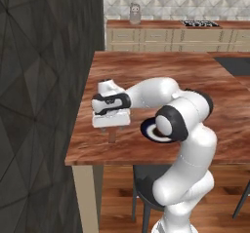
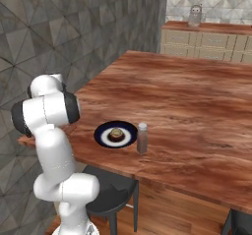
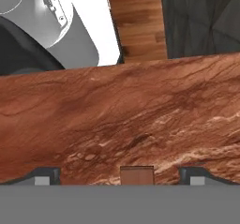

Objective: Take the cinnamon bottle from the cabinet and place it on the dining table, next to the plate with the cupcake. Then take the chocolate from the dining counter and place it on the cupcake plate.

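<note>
Left base view: behind-left of the arm, looking forward and down over the dining table (image 1: 195, 76)
Right base view: behind-right, same table, plate (image 2: 104, 134) shared
Hand view: close above the tabletop, tilted, facing down and across it

The dining table (image 2: 197, 101) has a reddish-brown wood-grain top with darker and paler streaks, and the chocolate (image 3: 137, 175) is a matching plain brown. The plate (image 2: 104, 136) is dark blue with a white inner ring, carrying a tan-and-brown cupcake (image 2: 116, 133); the cinnamon bottle (image 2: 142, 138) is brown with a pale grey cap. The wall (image 1: 44, 81) bears a dark grey faceted triangle pattern, and the cabinets (image 1: 171, 38) are beige.
</note>
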Tool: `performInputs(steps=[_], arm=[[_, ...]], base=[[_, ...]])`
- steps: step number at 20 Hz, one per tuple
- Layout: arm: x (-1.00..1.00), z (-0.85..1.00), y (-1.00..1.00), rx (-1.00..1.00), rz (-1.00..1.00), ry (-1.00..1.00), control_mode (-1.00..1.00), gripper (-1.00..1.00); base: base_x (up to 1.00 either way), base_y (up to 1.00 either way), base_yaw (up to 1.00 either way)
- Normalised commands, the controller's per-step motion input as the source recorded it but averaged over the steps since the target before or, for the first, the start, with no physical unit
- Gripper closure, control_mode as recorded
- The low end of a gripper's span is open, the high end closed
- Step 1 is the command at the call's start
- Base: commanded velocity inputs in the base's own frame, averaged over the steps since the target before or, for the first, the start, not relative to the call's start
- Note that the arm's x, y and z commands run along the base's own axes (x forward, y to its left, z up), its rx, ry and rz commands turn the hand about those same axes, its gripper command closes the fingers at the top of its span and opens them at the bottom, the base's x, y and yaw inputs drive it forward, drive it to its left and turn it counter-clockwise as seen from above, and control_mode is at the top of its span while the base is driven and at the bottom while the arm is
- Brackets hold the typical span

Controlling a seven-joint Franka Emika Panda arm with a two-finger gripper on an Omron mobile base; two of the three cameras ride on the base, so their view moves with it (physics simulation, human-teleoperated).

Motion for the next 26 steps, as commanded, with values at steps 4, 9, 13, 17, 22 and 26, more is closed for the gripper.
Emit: performInputs(steps=[4,9,13,17,22,26], arm=[[0.19,-0.67,0.00,0.00,0.00,0.00,-1.00,-1.00],[0.29,-0.42,0.00,0.00,0.00,0.00,-1.00,-1.00],[0.31,-0.29,0.00,0.00,0.00,-0.02,-1.00,-1.00],[0.06,-0.23,-0.01,0.00,0.00,-0.09,-1.00,-1.00],[0.02,-0.16,-0.10,0.00,0.00,-0.10,-1.00,-1.00],[0.00,-0.21,-0.47,0.06,0.00,-0.11,-1.00,-1.00]], base=[[0.00,0.00,0.00],[0.00,0.00,0.00],[0.00,0.00,0.00],[0.00,0.00,0.00],[0.00,0.00,0.00],[0.00,0.00,0.00]])
